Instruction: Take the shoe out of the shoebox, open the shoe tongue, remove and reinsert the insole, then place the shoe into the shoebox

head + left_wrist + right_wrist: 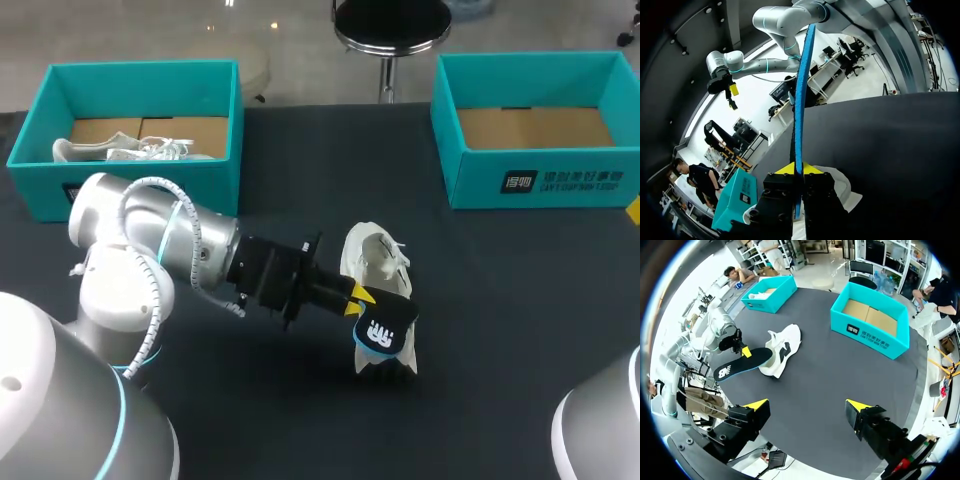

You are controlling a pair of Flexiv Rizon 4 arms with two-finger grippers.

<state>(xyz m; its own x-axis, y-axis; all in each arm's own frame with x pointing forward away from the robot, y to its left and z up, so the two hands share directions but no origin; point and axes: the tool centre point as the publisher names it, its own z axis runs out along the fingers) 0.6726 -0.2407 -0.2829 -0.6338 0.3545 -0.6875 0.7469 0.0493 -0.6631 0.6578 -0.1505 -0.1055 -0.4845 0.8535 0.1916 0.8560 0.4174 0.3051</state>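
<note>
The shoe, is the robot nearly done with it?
About halfway. The white shoe sits out on the table, and its insole is out, pinched in the left gripper. Left to do: slide the insole back in and put the shoe in the empty teal shoebox. The right gripper is open, holding nothing.

The white shoe [372, 258] lies near the table's middle. At its 6 o'clock, the black insole [385, 332], blue underneath, is pinched in the left gripper [358, 300]. One teal shoebox [140, 68] sits at 10 o'clock, holding a second white shoe [125, 150]; another shoebox [530, 58] sits at 2 o'clock.
</note>
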